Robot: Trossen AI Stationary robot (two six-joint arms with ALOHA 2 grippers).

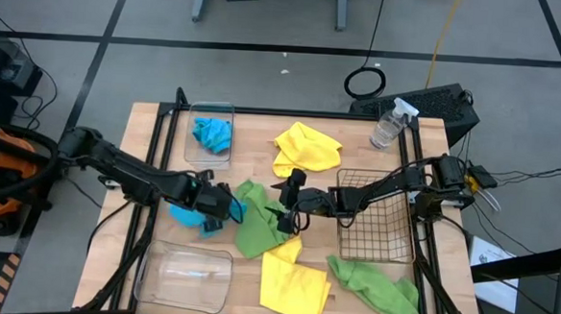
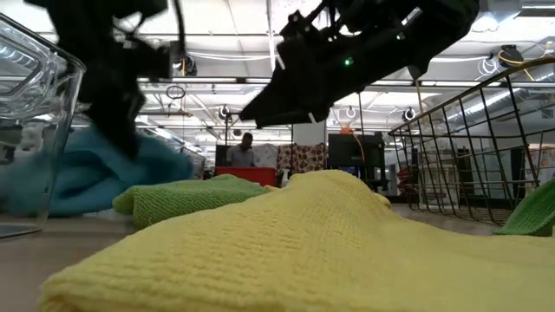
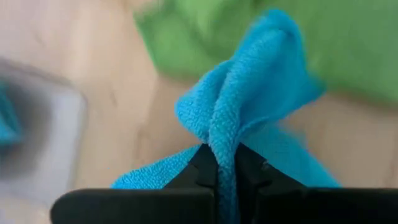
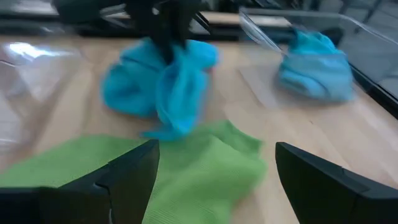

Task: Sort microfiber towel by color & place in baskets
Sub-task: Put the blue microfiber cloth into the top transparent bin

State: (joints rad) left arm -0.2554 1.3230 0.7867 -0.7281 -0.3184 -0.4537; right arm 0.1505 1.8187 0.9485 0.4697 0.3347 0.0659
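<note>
My left gripper (image 1: 222, 209) is shut on a bright blue towel (image 1: 187, 214) at the table's middle left, next to a green towel (image 1: 257, 229). It also shows in the right wrist view (image 4: 165, 28) above the blue towel (image 4: 155, 87). My right gripper (image 1: 291, 202) is open and empty well above the green towel (image 4: 186, 180), its fingers in the air. A second blue towel (image 1: 211, 134) lies in the far clear tub (image 1: 191, 145). The near clear tub (image 1: 186, 275) holds nothing. My left gripper pinches a raised fold of the blue towel (image 3: 225, 149) between its two fingers (image 3: 202, 169); several layers are bunched there. The fingers come from above, slanting from the table's left. The towel hangs bunched below them (image 4: 177, 106), and its lower part lies on the table.
A wire basket (image 1: 375, 216) stands at the right, under my right arm. One yellow towel (image 1: 306, 149) lies at the far middle and another (image 1: 294, 284) at the near middle. A second green towel (image 1: 376, 288) lies near right. A spray bottle (image 1: 389, 125) stands far right.
</note>
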